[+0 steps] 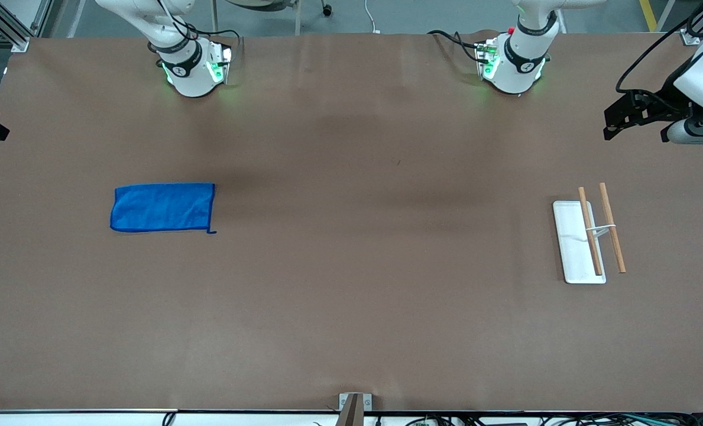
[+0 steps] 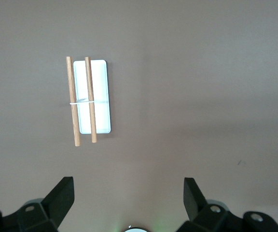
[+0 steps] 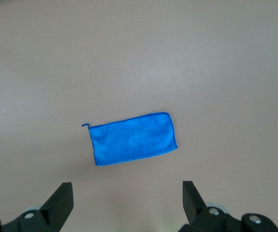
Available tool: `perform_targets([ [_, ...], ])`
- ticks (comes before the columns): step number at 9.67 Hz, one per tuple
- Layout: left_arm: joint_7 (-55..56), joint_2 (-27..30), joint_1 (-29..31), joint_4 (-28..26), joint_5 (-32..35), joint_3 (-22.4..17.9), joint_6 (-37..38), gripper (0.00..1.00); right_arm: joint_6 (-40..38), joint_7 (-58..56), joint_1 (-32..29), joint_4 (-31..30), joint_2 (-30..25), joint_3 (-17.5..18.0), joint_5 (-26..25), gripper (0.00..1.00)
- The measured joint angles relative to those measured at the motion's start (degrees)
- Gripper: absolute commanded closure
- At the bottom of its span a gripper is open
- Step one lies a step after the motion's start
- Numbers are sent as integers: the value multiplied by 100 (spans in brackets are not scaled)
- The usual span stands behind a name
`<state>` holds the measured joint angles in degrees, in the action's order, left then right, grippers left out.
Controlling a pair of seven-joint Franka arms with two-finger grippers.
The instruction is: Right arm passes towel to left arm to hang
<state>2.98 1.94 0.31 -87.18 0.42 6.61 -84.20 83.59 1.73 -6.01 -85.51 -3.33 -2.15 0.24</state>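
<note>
The right gripper [image 3: 124, 205] hangs high over the table with its two dark fingers [image 3: 62, 198] spread wide and nothing between them; only the finger ends show at the lower edge of the right wrist view. The left gripper [image 2: 127, 203] is spread just as wide, holds nothing and touches nothing, and is likewise cut off at the lower edge of the left wrist view. The left gripper can be made out at the upper right of the front view, where the two arm bases show along the top edge; both arms wait.

There is one towel [image 1: 163, 207], bright blue, lying flat on the brown table [image 1: 351, 307] in the left middle of the front view, toward the right arm's end. It looks folded into a rectangle with a darker hem, and a small thread tail [image 1: 211, 231] sticks out at its lower right corner in that view. In the right wrist view the towel [image 3: 133, 138] sits near the frame's center, well apart from the fingers.

There is one rack [image 1: 590, 236] at the right middle of the front view, toward the left arm's end: one flat white base [image 1: 571, 248], and two wooden rods [image 1: 612, 228] lying side by side, joined by a thin white crosspiece. How the rods stand above the base is hard to tell from above. The left wrist view shows the same rack [image 2: 88, 99] in its upper left.

The left arm [image 1: 635, 112] is cut off at the right edge of the front view.
</note>
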Motion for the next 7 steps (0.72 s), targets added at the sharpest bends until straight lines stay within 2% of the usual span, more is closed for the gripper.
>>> perform_targets([
  [5, 0, -6, 1, 90, 0, -17, -5, 0, -65, -98, 6, -24, 116, 6, 0, 0],
  [7, -11, -23, -2, 93, 0, -17, -4, 0, -69, -140, 55, -330, 282, 10, 0, 0],
])
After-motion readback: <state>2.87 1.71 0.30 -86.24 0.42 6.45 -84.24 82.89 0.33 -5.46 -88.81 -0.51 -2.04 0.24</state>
